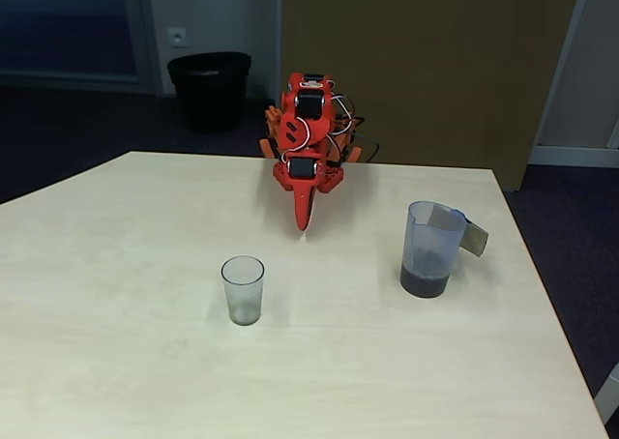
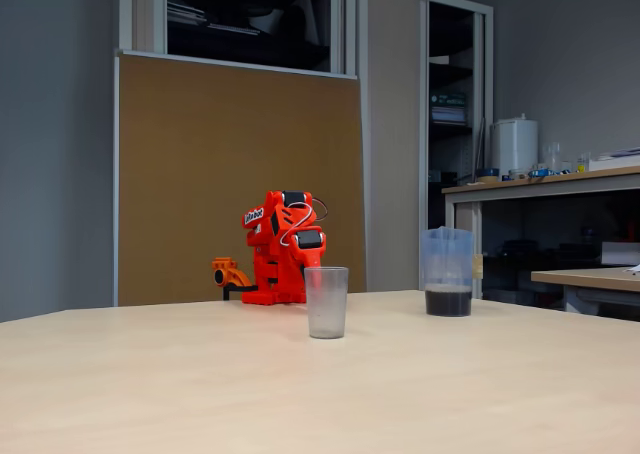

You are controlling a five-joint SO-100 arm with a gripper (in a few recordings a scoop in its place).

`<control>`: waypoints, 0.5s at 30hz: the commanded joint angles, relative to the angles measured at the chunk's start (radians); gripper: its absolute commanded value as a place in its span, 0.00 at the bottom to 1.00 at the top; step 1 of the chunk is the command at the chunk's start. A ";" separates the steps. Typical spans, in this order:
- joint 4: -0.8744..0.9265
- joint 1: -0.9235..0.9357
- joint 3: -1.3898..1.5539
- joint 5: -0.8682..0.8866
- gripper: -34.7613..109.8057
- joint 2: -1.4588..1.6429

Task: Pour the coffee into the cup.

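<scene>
The cup [image 1: 243, 289] [image 2: 326, 301] is a small clear grey-tinted tumbler, upright near the table's middle. To its right in both fixed views stands a taller translucent pitcher [image 1: 430, 248] [image 2: 447, 271] with a grey handle tab. The coffee [image 1: 425, 281] [image 2: 447, 301] is a dark layer at the pitcher's bottom. My red arm is folded at the far table edge. Its gripper [image 1: 304, 217] points down toward the table with its fingers together, shut and holding nothing, well behind the cup and left of the pitcher. In the low fixed view the cup hides the gripper's tip.
The pale wooden table [image 1: 116, 362] has its right edge close to the pitcher. A black bin [image 1: 209, 88] stands on the floor behind it. A brown board [image 2: 235, 174] rises behind the arm.
</scene>
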 commanded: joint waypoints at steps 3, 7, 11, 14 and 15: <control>0.012 -0.003 0.006 -0.002 0.24 0.017; 0.011 -0.169 0.006 -0.037 0.24 0.012; 0.012 -0.325 0.006 -0.097 0.24 0.012; -0.017 -0.471 0.006 -0.094 0.24 0.017; -0.040 -0.518 0.006 -0.077 0.24 0.021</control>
